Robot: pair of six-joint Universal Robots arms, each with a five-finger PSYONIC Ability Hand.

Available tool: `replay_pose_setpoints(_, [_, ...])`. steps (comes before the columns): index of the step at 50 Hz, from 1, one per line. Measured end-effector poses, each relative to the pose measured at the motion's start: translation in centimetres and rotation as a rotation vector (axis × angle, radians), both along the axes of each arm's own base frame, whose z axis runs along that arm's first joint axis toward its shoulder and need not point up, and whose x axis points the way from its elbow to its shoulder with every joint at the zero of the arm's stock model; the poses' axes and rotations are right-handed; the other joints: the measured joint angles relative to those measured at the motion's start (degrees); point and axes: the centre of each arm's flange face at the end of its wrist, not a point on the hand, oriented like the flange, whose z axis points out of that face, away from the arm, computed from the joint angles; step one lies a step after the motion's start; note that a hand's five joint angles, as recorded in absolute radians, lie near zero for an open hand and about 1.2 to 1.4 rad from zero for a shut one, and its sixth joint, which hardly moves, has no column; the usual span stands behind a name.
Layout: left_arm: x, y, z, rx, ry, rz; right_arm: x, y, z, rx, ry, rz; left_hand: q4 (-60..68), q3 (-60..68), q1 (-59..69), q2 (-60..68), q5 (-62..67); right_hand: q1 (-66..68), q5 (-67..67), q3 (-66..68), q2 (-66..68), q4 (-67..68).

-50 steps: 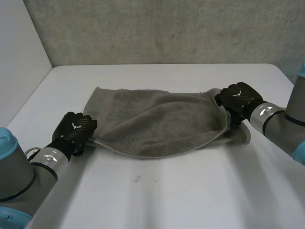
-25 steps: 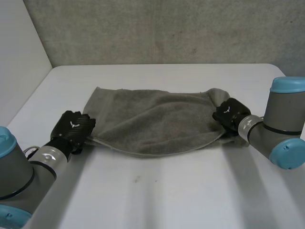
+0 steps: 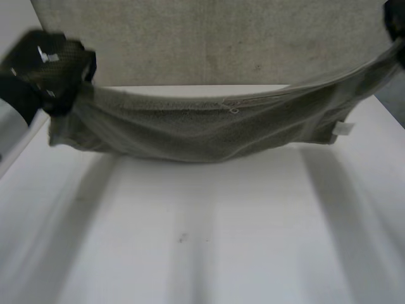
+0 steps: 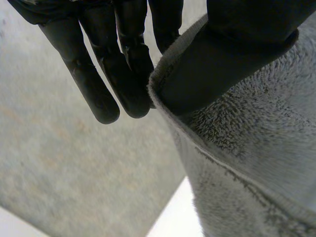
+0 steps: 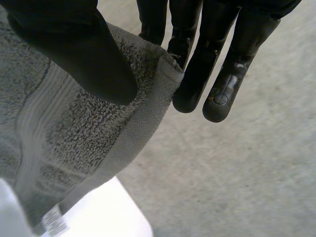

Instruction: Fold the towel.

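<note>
A white table (image 3: 202,240) runs back to a rough grey wall (image 3: 221,38), and the grey towel (image 3: 209,130) hangs in the air above it, clear of the surface. It is strung from about ten o'clock to about two o'clock in the head view, and its middle sags toward the table.

The left robot hand (image 3: 47,63) holds the ten o'clock end. In its wrist view the thumb presses the hemmed edge against the fingers (image 4: 126,74), so it is clamped on the cloth. The right robot hand (image 3: 395,19) holds the two o'clock end in the same way, its thumb pinning a corner against straight fingers (image 5: 197,74). A small white label (image 3: 343,128) hangs near that end.

The task looks to be at an early or middle stage. The towel is gripped and raised, but no finished fold lies on the table. What is probably left is to lower it, lay one part over the other, and let go.
</note>
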Motion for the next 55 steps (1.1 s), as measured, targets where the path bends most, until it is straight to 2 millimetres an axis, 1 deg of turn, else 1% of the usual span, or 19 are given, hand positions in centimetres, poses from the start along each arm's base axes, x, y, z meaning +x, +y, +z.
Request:
replay_pose_setpoints(7, [-0.2, 0.8, 4.7, -0.002, -0.003, -0.048, -0.4, 1.8, 2.1, 0.002, 0.028, -0.006, 0.0, 0.0, 0.0, 0.0, 0.0, 0.0, 0.1, 0.0, 0.0, 0.0])
replay_pose_setpoints(11, [-0.3, 0.0, 4.5, 0.045, -0.011, -0.051, -0.1, 1.1, 1.3, 0.042, 0.050, -0.002, 0.0, 0.0, 0.0, 0.0, 0.0, 0.0, 0.2, 0.0, 0.0, 0.0])
replay_pose_setpoints(18, [-1.2, -3.9, -1.7, 0.311, -0.060, -0.048, 2.3, -3.1, -5.7, 0.256, 0.163, 0.031, 0.0, 0.0, 0.0, 0.0, 0.0, 0.0, 0.2, 0.0, 0.0, 0.0])
replay_pose_setpoints(24, [-2.0, -6.8, -9.5, 0.541, -0.106, -0.047, 3.7, -6.7, -13.1, 0.428, 0.279, -0.008, 0.0, 0.0, 0.0, 0.0, 0.0, 0.0, 0.2, 0.0, 0.0, 0.0])
replay_pose_setpoints(27, [-2.2, -8.2, -11.8, 0.577, -0.116, -0.036, 4.2, -8.1, -15.2, 0.452, 0.311, -0.030, 0.0, 0.0, 0.0, 0.0, 0.0, 0.0, 0.2, 0.0, 0.0, 0.0])
replay_pose_setpoints(30, [-2.4, -9.8, -12.6, 0.551, -0.115, -0.017, 4.7, -9.5, -15.6, 0.419, 0.310, -0.052, 0.0, 0.0, 0.0, 0.0, 0.0, 0.0, 0.2, 0.0, 0.0, 0.0])
replay_pose_setpoints(32, [-2.7, -12.3, -11.3, 0.431, -0.089, 0.020, 5.4, -12.1, -13.3, 0.253, 0.245, -0.100, 0.0, 0.0, 0.0, 0.0, 0.0, 0.0, 0.2, 0.0, 0.0, 0.0])
replay_pose_setpoints(33, [-2.7, -12.7, -10.9, 0.404, -0.082, 0.026, 5.4, -12.4, -12.7, 0.223, 0.231, -0.108, 0.0, 0.0, 0.0, 0.0, 0.0, 0.0, 0.2, 0.0, 0.0, 0.0])
replay_pose_setpoints(35, [-2.9, -14.5, -7.5, 0.233, -0.030, 0.055, 5.7, -13.5, -9.1, 0.058, 0.143, -0.143, 0.0, 0.0, 0.0, 0.0, 0.0, 0.0, 0.2, 0.0, 0.4, 0.0])
replay_pose_setpoints(36, [-2.9, -14.5, -7.5, 0.233, -0.030, 0.055, 5.7, -13.5, -9.1, 0.058, 0.143, -0.143, 0.0, 0.0, 0.0, 0.0, 0.0, 0.0, 0.2, 0.0, 0.4, 0.0])
replay_pose_setpoints(38, [-3.1, -15.2, -2.7, 0.029, 0.054, 0.070, 5.6, -13.7, -4.7, -0.135, 0.028, -0.166, 0.0, 0.0, 0.0, 0.0, 0.0, 0.0, 0.2, 0.1, 0.6, 0.0])
replay_pose_setpoints(39, [-3.1, -15.1, 0.6, -0.098, 0.115, 0.072, 5.4, -13.3, -1.7, -0.259, -0.049, -0.171, 0.0, 0.0, 0.0, 0.0, 0.0, 0.0, 0.2, 0.2, 0.6, 0.0])
replay_pose_setpoints(42, [-2.8, -13.6, 7.2, -0.347, 0.254, 0.057, 4.9, -11.6, 3.1, -0.463, -0.177, -0.165, 0.0, 0.0, 0.0, 0.0, 0.0, 0.0, 0.2, 0.2, 0.6, 0.0])
replay_pose_setpoints(43, [-2.8, -13.6, 7.2, -0.347, 0.254, 0.057, 4.9, -11.6, 3.1, -0.463, -0.177, -0.165, 0.0, 0.0, 0.0, 0.0, 0.0, 0.0, 0.2, 0.2, 0.6, 0.0])
replay_pose_setpoints(45, [-2.4, -12.3, 10.1, -0.452, 0.328, 0.037, 4.5, -10.2, 5.0, -0.559, -0.239, -0.151, 0.0, 0.0, 0.3, 0.0, 0.1, 0.0, 0.3, 0.2, 0.6, 0.0])
replay_pose_setpoints(48, [-2.0, -11.2, 10.4, -0.475, 0.374, 0.021, 4.4, -9.2, 4.2, -0.557, -0.246, -0.128, 0.0, 0.0, 0.5, 0.0, 0.1, 0.0, 0.6, 0.2, 0.6, 0.0])
replay_pose_setpoints(50, [-1.9, -11.2, 9.3, -0.442, 0.374, 0.022, 4.5, -9.2, 2.5, -0.513, -0.226, -0.115, 0.0, 0.0, 0.5, 0.0, 0.1, 0.0, 0.7, 0.2, 0.6, 0.0])
replay_pose_setpoints(53, [-1.8, -11.3, 5.7, -0.334, 0.351, 0.033, 4.8, -9.2, -1.3, -0.405, -0.176, -0.087, 0.0, 0.0, 0.5, 0.0, 0.1, 0.0, 0.8, 0.2, 0.6, 0.0])
replay_pose_setpoints(55, [-1.8, -11.3, 4.4, -0.298, 0.342, 0.036, 4.8, -9.2, -2.1, -0.383, -0.166, -0.081, 0.0, 0.0, 0.5, 0.0, 0.1, 0.0, 0.8, 0.2, 0.6, 0.0])
